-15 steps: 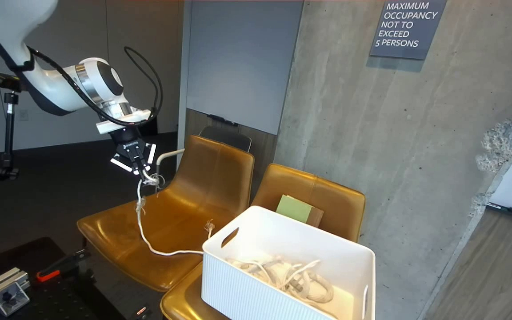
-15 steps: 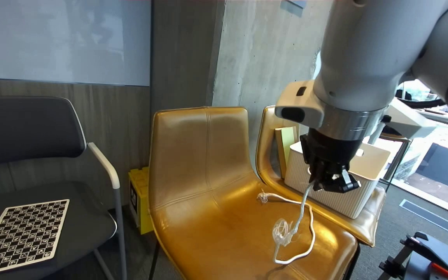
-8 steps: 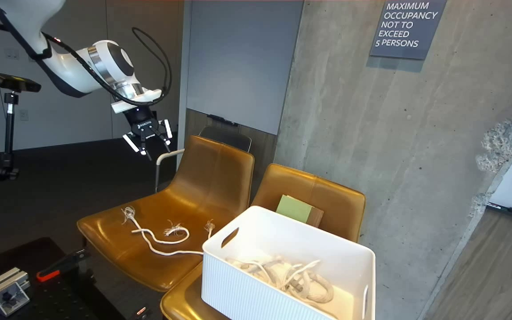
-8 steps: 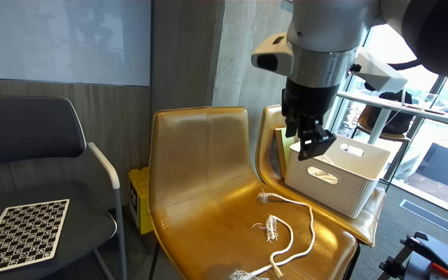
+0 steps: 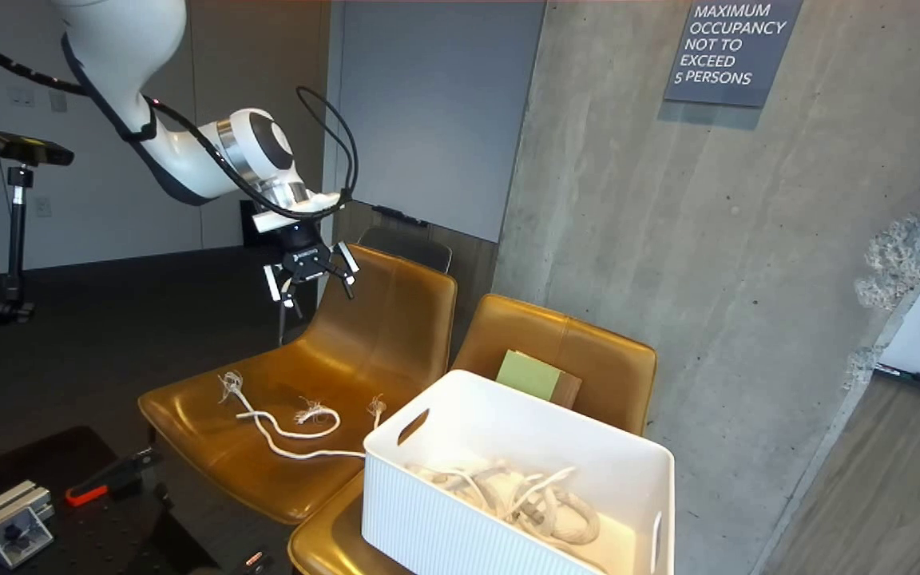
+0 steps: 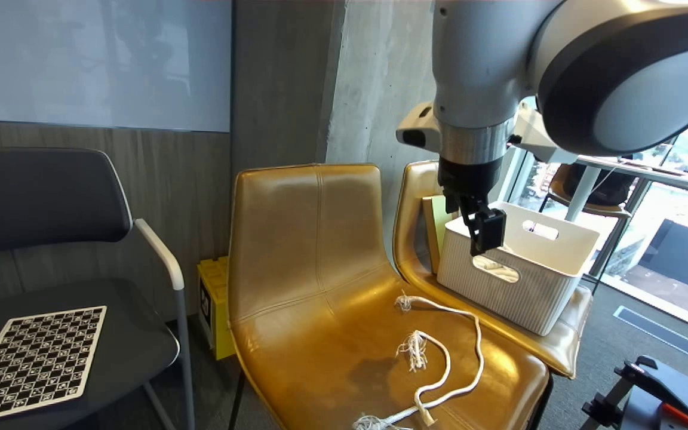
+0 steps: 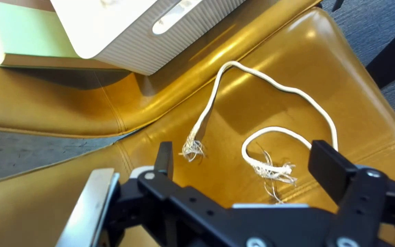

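Brown chair [image 6: 305, 239] is set at centre of an exterior view; white box [image 5: 420, 515] at lower right in an exterior view. Gripper [image 7: 246, 164] is held above the chair, jaws spread, nothing pinched. White rope [image 7: 290, 90] is strewn across it, right of centre in the wrist view. Letting go is judged finished; for a fresh grip, lowering would be called for. Against a second back, rope is no longer pinched or lifted.

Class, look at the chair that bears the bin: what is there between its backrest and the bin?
A green book stands between the backrest and the bin; it shows in both exterior views.
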`<state>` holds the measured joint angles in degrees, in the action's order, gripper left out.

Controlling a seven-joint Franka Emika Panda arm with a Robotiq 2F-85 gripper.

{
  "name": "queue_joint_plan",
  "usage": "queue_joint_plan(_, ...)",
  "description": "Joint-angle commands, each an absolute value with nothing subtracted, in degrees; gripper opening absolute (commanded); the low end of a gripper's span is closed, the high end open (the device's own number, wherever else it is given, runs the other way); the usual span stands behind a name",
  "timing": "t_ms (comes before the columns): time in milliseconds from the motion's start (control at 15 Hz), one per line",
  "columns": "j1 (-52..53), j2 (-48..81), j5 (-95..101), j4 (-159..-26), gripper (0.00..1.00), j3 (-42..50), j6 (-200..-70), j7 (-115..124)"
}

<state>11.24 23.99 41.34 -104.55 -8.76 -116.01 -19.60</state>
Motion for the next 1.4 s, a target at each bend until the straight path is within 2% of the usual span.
queue_joint_plan(0,9.0,30.25,39.87,-100.68,1.0,-7.84,-117.51,-23.36)
queue_joint_plan(667,10.66,44.97,37.44,-94.88,1.0,-9.09,-124.44,-25.5)
queue_joint_plan(1333,11.54,59.96,36.47,-77.97,1.0,-6.44,-124.33,-27.61)
